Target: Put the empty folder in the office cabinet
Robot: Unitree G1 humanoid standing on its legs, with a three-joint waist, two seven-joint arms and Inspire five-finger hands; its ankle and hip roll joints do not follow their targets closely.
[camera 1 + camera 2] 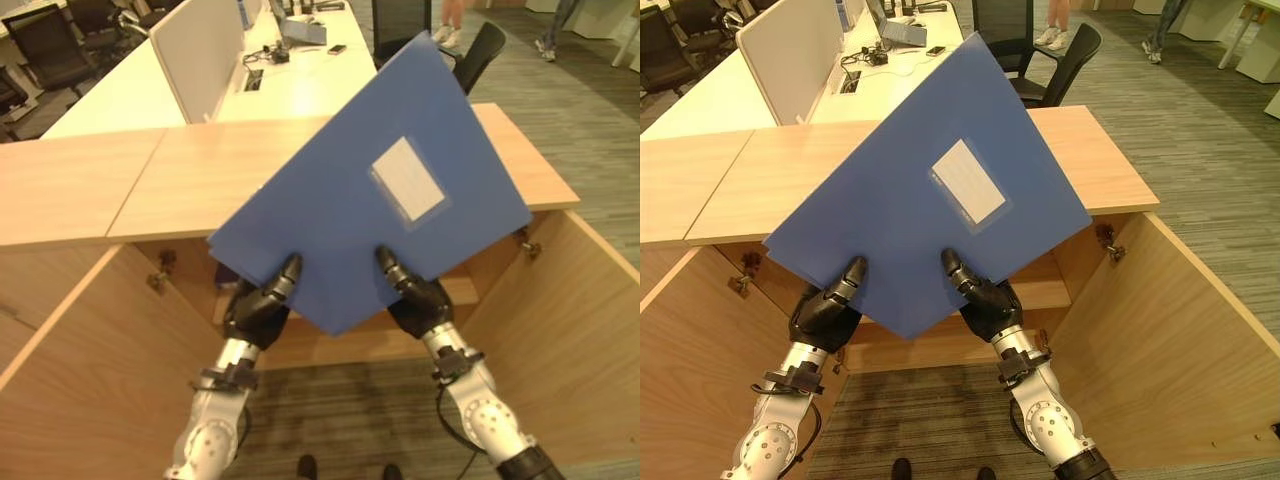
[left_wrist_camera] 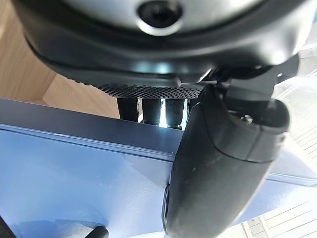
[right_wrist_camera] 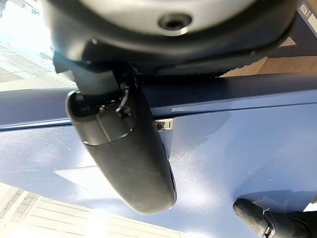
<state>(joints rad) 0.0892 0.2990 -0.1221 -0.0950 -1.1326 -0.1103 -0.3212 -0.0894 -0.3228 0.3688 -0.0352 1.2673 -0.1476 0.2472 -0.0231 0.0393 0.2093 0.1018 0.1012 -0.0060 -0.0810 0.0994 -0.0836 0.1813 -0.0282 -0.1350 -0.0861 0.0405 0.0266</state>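
Both hands are up in front of the open cabinet [image 1: 560, 330], and the blue folder [image 1: 340, 200] is held between them, tilted like a diamond with one corner pointing away toward the office behind. The left hand [image 1: 262, 305] pinches the folder's near edge, thumb lying on the top face, and the right hand [image 1: 415, 292] does the same just beside it. The fingers of each hand are hidden underneath the folder; the wrist views show each thumb pressed flat on the blue cover and a sliver of fingers behind the edge.

The folder covers much of the cabinet's wooden top [image 1: 120, 180] and hides most of the cabinet's inside; only a strip of inner shelf [image 1: 1040, 295] peeks out below it. The cabinet doors [image 1: 680, 360] stand open to either side, cut off by the picture edges.

A pale label pocket [image 1: 970, 183] sits on the cover; any writing on it is too faint to read.
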